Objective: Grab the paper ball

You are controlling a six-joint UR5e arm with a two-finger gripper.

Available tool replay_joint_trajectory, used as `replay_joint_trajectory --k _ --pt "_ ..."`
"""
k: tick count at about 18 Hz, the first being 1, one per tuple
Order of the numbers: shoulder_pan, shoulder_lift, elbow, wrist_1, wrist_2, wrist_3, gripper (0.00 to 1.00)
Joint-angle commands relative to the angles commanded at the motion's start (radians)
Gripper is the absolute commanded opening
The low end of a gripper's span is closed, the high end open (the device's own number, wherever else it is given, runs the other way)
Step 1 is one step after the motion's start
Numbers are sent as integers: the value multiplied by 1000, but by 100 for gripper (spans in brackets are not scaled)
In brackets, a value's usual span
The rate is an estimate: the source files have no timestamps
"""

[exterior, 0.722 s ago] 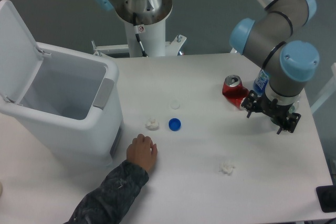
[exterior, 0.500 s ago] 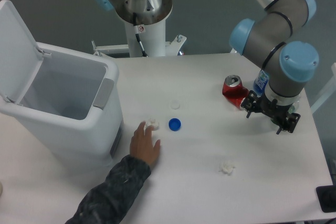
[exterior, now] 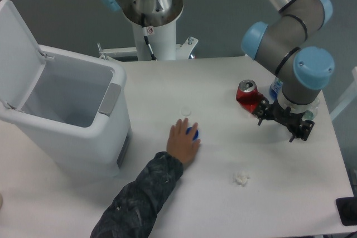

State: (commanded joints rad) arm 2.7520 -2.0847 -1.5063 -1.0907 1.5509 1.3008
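The paper ball [exterior: 241, 179] is a small pure-white lumpy wad lying on the white table [exterior: 290, 193] at the front right. My gripper [exterior: 277, 129] hangs above the table to the upper right of the ball, well apart from it. Its fingers [exterior: 261, 120] are spread, with nothing between them. The gripper is just right of a red can [exterior: 248, 94].
A person's hand [exterior: 183, 142] and dark sleeve [exterior: 142, 199] reach in from the front, covering most of a blue bottle cap [exterior: 194, 132]. A flat white disc [exterior: 186, 111] lies behind the hand. An open white bin [exterior: 67, 110] stands at left. A blue bottle [exterior: 275, 88] is behind my arm.
The person's hand has moved right from the cream wad's spot onto the blue cap; the cream wad no longer shows. My gripper has shifted slightly left.
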Motion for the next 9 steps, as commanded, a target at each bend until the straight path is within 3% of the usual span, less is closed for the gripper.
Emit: replay_joint_trajectory --k 5,9 --pt "-29 2 -37 -3 2 -109 100" --pt "-52 2 -31 0 0 -166 100"
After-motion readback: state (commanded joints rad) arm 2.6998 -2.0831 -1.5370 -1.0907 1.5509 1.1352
